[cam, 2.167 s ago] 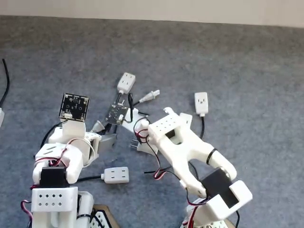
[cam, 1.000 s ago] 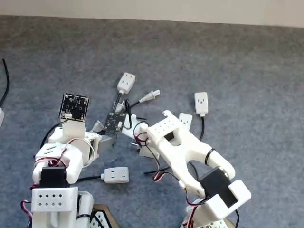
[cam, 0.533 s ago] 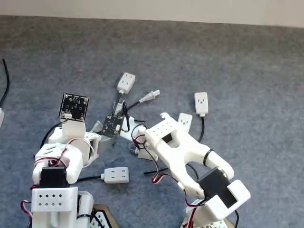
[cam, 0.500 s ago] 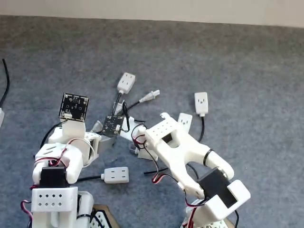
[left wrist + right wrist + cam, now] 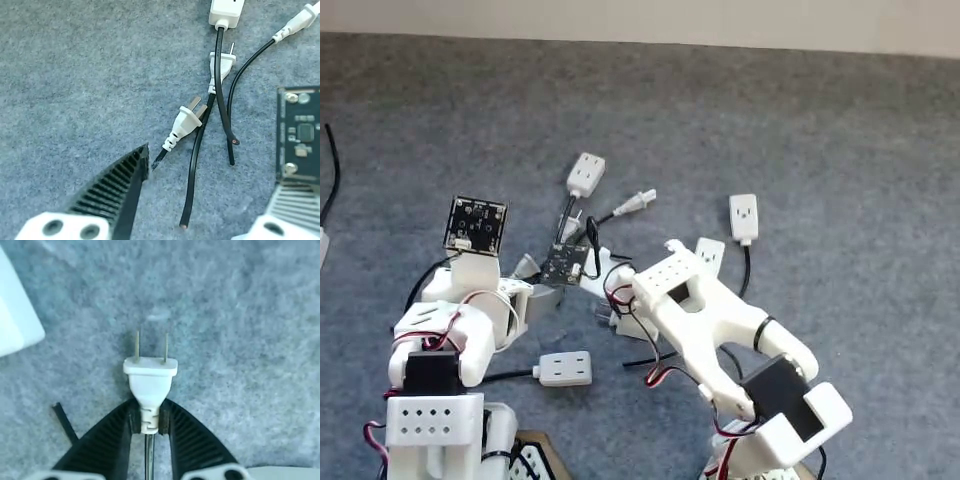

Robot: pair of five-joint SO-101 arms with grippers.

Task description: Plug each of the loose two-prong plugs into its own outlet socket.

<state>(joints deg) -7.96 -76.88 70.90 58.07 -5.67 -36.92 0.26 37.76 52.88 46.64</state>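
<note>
My right gripper (image 5: 149, 412) is shut on the neck of a white two-prong plug (image 5: 150, 375), held just above the grey carpet with its prongs pointing away from the wrist. A white outlet socket's corner (image 5: 15, 322) lies off to one side of it. My left gripper (image 5: 212, 170) stands open over the carpet, with a loose plug (image 5: 186, 122) just beyond its black finger (image 5: 122, 185). A second loose plug (image 5: 221, 62) lies farther out, below an outlet socket (image 5: 227, 9). From above, sockets lie at the back (image 5: 585, 173), right (image 5: 743, 217) and front (image 5: 565, 368).
Black cord ends (image 5: 192, 190) cross the carpet between the loose plugs. A third white plug on a cord (image 5: 635, 203) lies at the back. The right arm (image 5: 710, 310) reaches across the middle, its camera board (image 5: 565, 262) close to my left gripper (image 5: 538, 283). Another socket (image 5: 709, 255) sits partly under that arm.
The right arm's wrist swung left toward the left arm, then came back slightly to the right. The left arm has stayed still.
</note>
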